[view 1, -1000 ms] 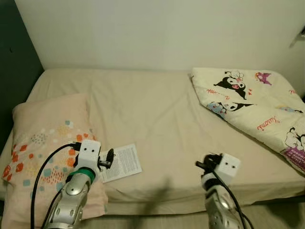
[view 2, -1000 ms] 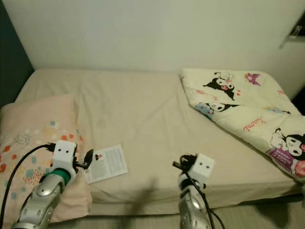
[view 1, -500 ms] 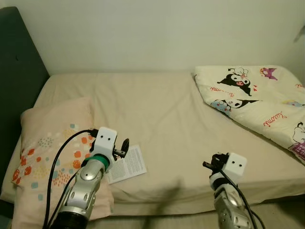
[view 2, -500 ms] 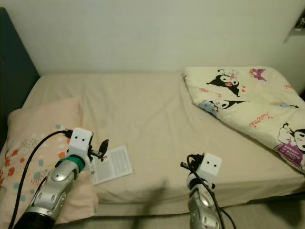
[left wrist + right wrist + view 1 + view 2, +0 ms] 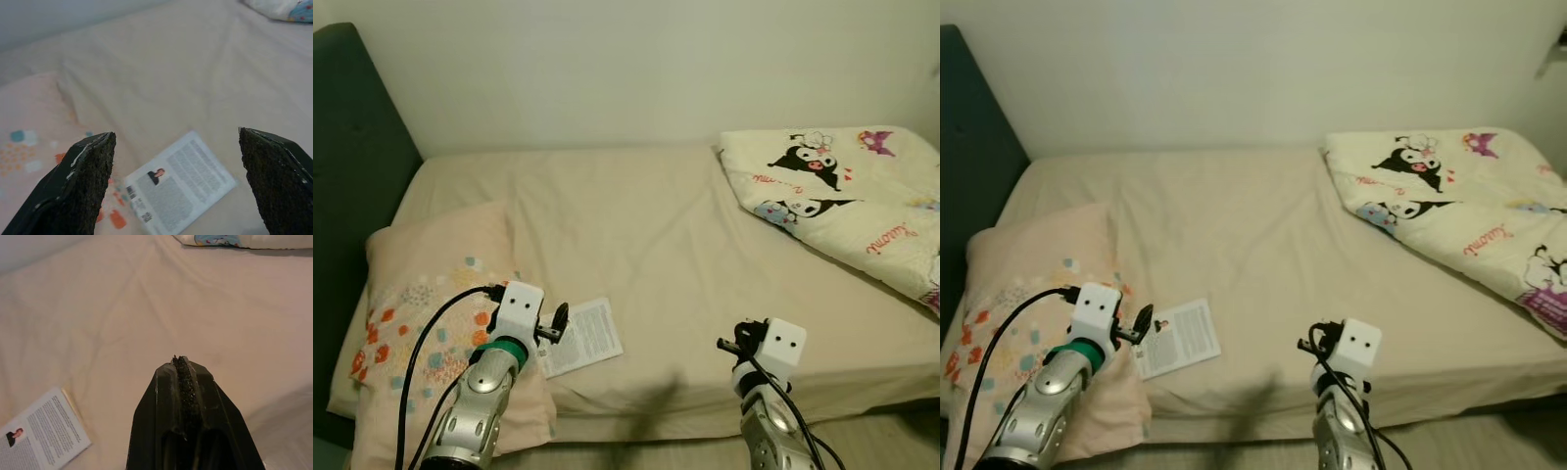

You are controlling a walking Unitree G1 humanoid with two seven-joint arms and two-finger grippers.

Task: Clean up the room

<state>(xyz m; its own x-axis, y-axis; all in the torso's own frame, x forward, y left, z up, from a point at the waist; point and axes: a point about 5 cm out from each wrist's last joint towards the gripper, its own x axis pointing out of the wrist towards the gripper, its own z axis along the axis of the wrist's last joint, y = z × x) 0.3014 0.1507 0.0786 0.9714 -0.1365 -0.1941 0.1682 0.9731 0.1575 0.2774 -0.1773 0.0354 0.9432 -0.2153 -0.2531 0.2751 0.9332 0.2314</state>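
1. Two end effectors sit low in the head views: the left end effector (image 5: pixel 551 327) hangs spread wide, grasping nothing, just short of the booklet (image 5: pixel 583 336); the right end effector (image 5: pixel 1309 343) is clenched on nothing, at about 3 o'clock from the booklet and well apart from it
2. Since a second ago the whole scene has slid rightward in the head views, so the camera has turned; more of the dark headboard (image 5: pixel 357 147) now shows at 9 o'clock, while the cartoon blanket (image 5: pixel 842 196) has slipped toward the 3 o'clock edge
3. Against the booklet, the left end effector has edged closer and now lines up on it; in the left wrist view the booklet (image 5: pixel 180 183) lies between the two open fingers (image 5: pixel 80 186)
4. My reading is that this is the approach to picking the booklet off the bed (image 5: pixel 636 235), with the grasp not yet made
5. Its corner rests against the patterned pillow (image 5: pixel 431 294) at 8 o'clock
6. Writing: the booklet shows dense printed text, a small portrait and a barcode, all too small to read; the blanket carries red script lettering I cannot make out
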